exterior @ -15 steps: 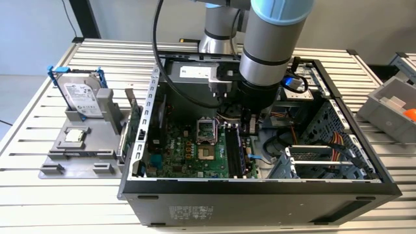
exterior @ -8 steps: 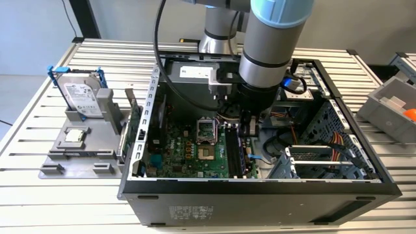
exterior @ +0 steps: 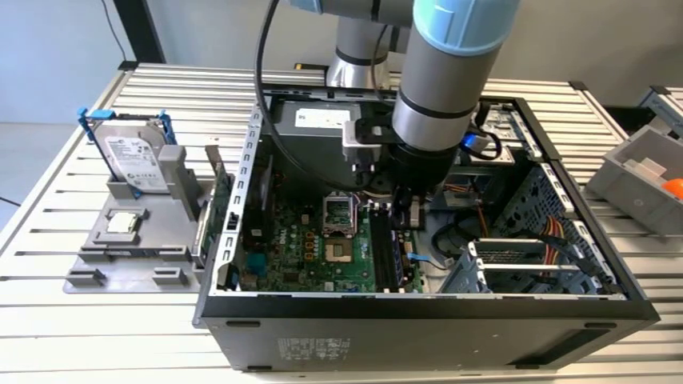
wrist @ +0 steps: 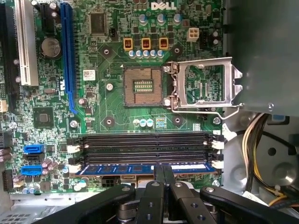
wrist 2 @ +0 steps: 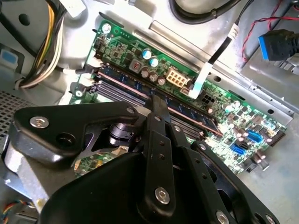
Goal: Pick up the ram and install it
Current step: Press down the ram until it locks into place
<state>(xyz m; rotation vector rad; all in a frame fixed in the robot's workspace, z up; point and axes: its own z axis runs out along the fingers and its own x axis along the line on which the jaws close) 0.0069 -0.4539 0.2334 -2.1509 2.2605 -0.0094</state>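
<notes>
The ram (wrist: 145, 168) sits in a slot, pinched between the closed fingers (wrist: 163, 172); if tilted or misaligned, pressing could jam it.

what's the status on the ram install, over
Gripper down inside the computer case, fingers closed on the ram. Ram sits in the outermost memory slot on the motherboard. Other slots bare; nothing obstructing.
</notes>
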